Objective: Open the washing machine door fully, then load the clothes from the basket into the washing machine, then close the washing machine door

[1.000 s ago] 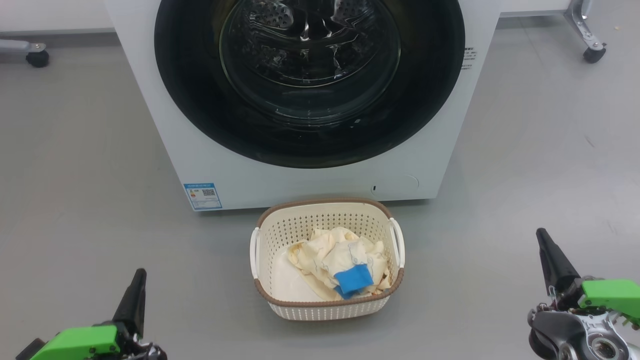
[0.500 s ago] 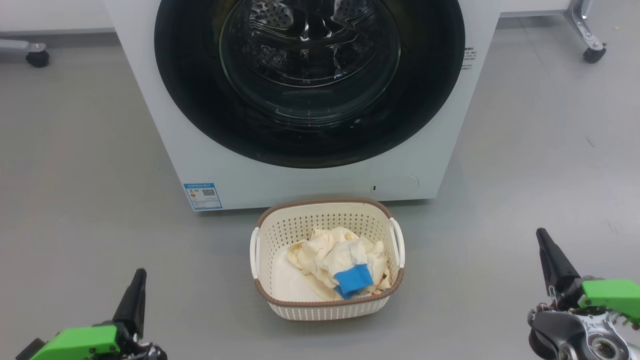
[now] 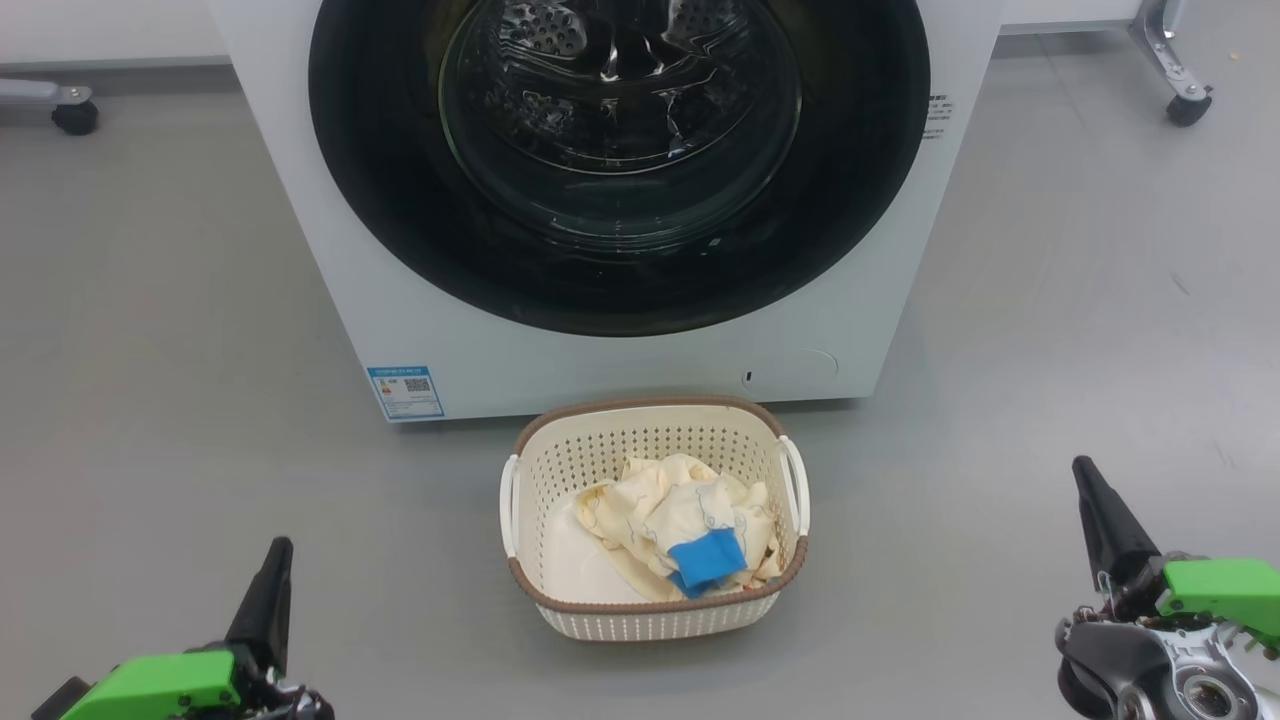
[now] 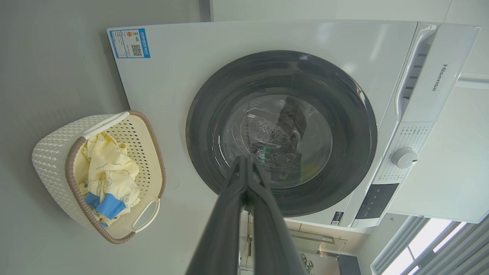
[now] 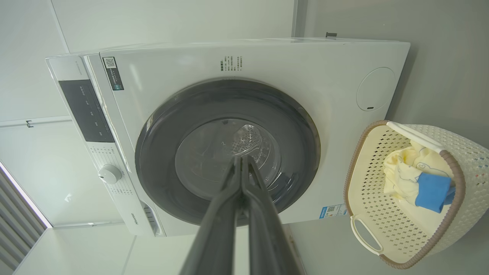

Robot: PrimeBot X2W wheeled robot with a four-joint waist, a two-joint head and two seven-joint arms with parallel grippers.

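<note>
Zero change: left pincer (image 3: 277,555), right pincer (image 3: 1085,475) shut, unmoved; door (image 3: 860,200) closed.

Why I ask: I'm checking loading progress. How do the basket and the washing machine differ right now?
The basket is small, cream and open-topped; the washing machine is large and white, with its black door shut. The clothes lie in the basket, not in the washing machine. Both stand on the grey floor.

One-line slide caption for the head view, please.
Before loading: washing machine door shut, clothes in the basket before it, left gripper and right gripper closed and empty at the sides.
</note>
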